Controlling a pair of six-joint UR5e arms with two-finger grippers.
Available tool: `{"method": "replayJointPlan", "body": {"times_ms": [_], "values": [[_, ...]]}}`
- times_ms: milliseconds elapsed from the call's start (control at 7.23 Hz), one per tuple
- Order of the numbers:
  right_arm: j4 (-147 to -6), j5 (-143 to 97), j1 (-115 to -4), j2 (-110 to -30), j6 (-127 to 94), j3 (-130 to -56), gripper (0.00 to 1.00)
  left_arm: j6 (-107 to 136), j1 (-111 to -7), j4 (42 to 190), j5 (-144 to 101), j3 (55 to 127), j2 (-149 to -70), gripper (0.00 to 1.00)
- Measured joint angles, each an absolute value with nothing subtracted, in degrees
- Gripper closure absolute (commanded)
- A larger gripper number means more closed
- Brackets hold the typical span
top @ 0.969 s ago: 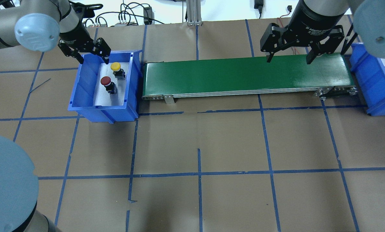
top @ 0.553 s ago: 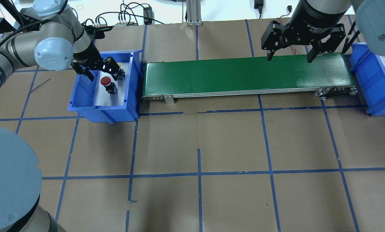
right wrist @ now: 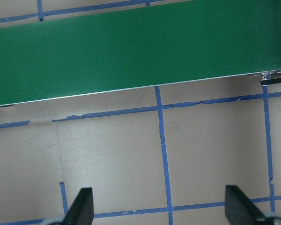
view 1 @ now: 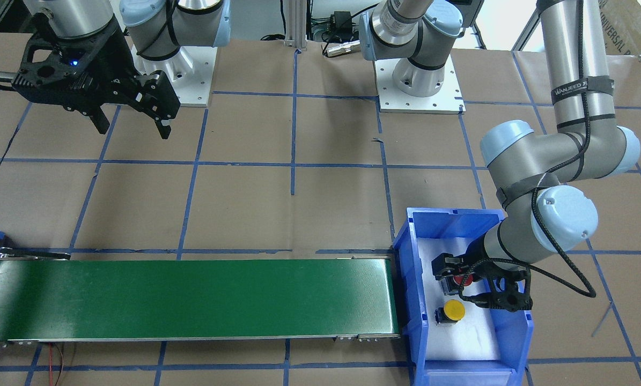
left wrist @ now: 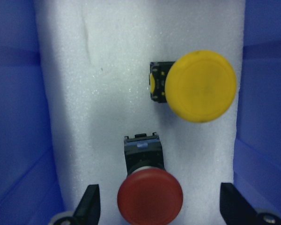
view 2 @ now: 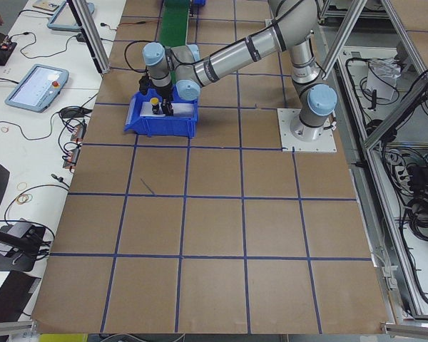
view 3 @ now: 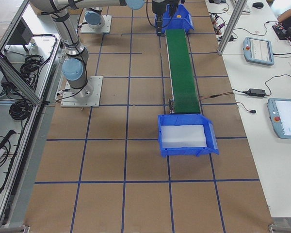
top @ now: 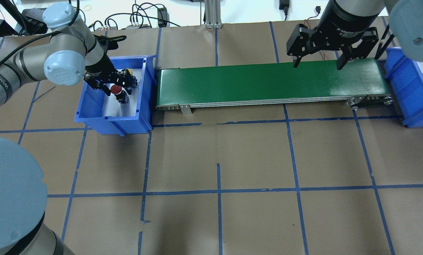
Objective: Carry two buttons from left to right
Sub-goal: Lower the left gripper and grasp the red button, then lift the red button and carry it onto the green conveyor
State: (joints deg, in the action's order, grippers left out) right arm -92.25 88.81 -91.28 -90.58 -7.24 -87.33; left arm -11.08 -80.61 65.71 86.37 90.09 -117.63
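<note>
Fingers [left wrist: 90, 206] of the left gripper [top: 109, 85] stand wide apart and hold nothing. In the left wrist view their tips flank the red button [left wrist: 150, 196] with clear foam showing on either side, so they touch nothing yet. A second ago this gripper hung above the back corner of the left blue bin [top: 91, 106]. Since then it has swung inward and dropped between the bin walls, lining up on the red cap. The yellow button [left wrist: 201, 86] sits just beyond the red one on the same white foam liner [left wrist: 107, 93], close to it but apart, and the overhead view now shows it mostly covered by the gripper. Both buttons are therefore at their starting side, and the approach to the first pick looks nearly finished. What seems left is a short descent and a closing on the red button.

Next along, the green conveyor belt [top: 268, 83] carries nothing. Over the bare tiles beside it the right gripper [top: 316, 66] hovers with jaws spread wide and nothing between them, much where it was a second ago, apparently waiting. Beyond the belt's end stands the right blue bin [top: 409, 92], where the buttons presumably have to arrive.
</note>
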Motion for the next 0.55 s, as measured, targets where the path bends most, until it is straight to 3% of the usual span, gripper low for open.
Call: {"method": "replayJointPlan", "body": {"times_ms": [277,553], "values": [[-92.3,88.7,-91.3,-90.5,-7.2,-87.4,0.0,-11.0,-80.6,64.3,86.2,89.6,-117.7,0.64],[-92.3,88.2,-91.3,-90.5,-7.2,-87.5,0.0,-11.0,-80.6,62.7,86.1,89.6,-117.5,0.67]]}}
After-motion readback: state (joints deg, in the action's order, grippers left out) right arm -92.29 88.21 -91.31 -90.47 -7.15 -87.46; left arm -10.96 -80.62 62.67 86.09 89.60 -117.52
